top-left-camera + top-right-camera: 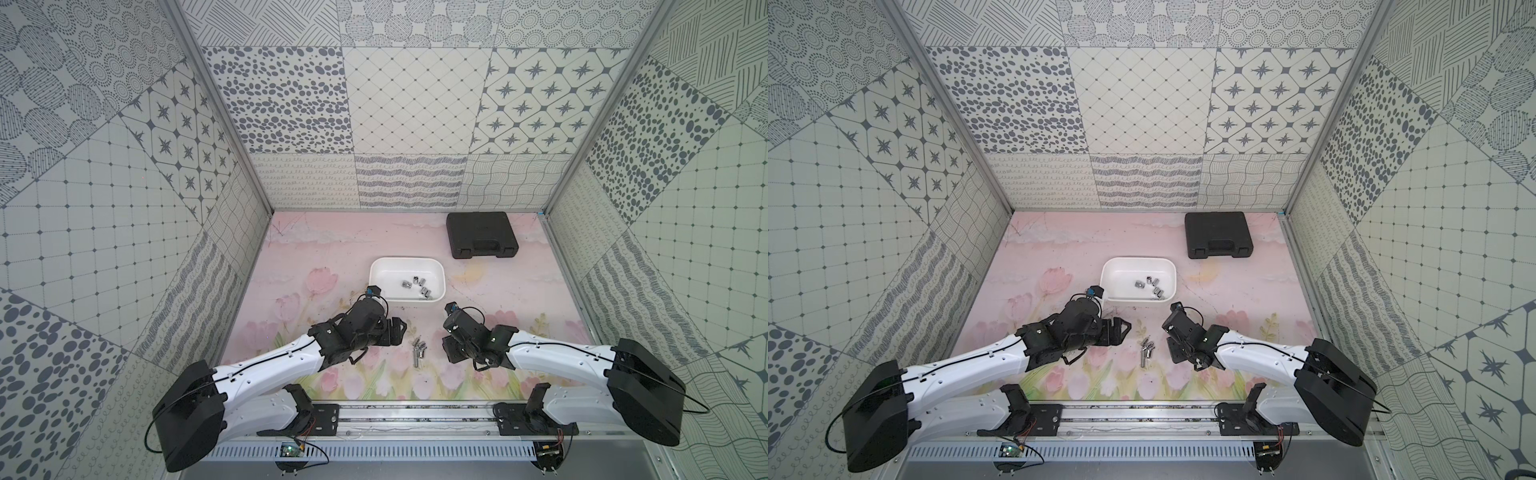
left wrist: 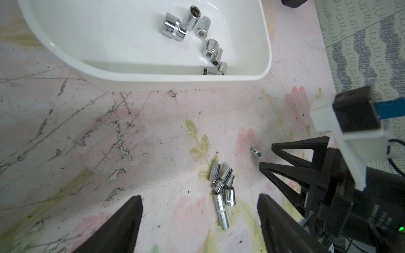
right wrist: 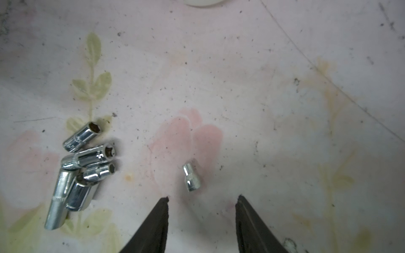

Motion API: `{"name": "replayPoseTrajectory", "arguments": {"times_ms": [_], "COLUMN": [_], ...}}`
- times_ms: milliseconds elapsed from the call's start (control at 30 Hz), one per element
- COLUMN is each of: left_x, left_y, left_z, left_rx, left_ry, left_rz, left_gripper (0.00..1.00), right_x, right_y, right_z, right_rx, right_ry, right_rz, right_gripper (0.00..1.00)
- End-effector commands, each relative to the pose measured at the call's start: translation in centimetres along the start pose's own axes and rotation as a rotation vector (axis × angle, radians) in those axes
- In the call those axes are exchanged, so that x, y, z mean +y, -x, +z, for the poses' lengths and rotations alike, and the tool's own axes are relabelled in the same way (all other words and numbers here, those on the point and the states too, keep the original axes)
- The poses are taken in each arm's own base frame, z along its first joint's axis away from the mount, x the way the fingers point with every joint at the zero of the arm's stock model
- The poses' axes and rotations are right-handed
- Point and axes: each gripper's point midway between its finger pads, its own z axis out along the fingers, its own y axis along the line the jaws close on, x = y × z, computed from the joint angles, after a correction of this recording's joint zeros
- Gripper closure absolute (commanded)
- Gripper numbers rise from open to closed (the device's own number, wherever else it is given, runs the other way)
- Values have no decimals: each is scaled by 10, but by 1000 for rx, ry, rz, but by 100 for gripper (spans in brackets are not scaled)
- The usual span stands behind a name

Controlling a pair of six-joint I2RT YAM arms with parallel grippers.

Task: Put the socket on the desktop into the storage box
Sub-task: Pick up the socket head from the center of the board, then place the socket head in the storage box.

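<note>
Several chrome sockets (image 1: 419, 351) lie in a heap on the floral desktop between my two grippers, also seen in a top view (image 1: 1146, 351) and both wrist views (image 2: 221, 186) (image 3: 83, 170). One small socket (image 3: 191, 178) lies apart, just beyond my right gripper (image 3: 203, 197), which is open and empty. My left gripper (image 2: 200, 197) is open above the desktop, with the long socket of the heap just ahead between its fingers. The white storage box (image 1: 407, 259) (image 1: 1138, 259) (image 2: 153, 82) stands behind them and holds several sockets.
A closed black moulded case (image 1: 482, 235) (image 1: 1219, 235) sits at the back right near the wall. Patterned walls enclose the desktop on three sides. The right gripper (image 2: 266, 154) stands close to the heap in the left wrist view.
</note>
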Motion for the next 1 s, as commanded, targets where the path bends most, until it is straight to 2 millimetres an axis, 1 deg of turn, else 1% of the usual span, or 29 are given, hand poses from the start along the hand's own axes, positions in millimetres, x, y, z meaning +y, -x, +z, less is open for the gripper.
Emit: {"name": "replayPoseTrajectory", "arguments": {"times_ms": [0,133,367,467,600,833,967], "left_x": [-7,-6,-6,-6,-7,-7,-7], "left_y": [8,8,8,8,8,8,8], "left_z": [-1,-2,-2,-2,-2,-3,-3], "left_rx": [-31,-34,-34,-34,-34,-35,-35], "left_ry": [-21,-21,-21,-21,-22,-23,-23], "left_rz": [5,5,5,5,3,4,4], "left_gripper": [13,13,13,13,13,13,13], "right_x": [7,9,13,14,15,18,20], "right_y": [16,15,13,12,11,7,8], "right_z": [2,8,13,14,15,18,17], "right_rx": [-44,-21,-2,4,11,34,28], "right_ry": [-4,-5,5,10,12,28,36], "right_rz": [-1,-13,-22,-21,-21,-17,-14], "right_gripper": [50,57,65,72,73,82,84]}}
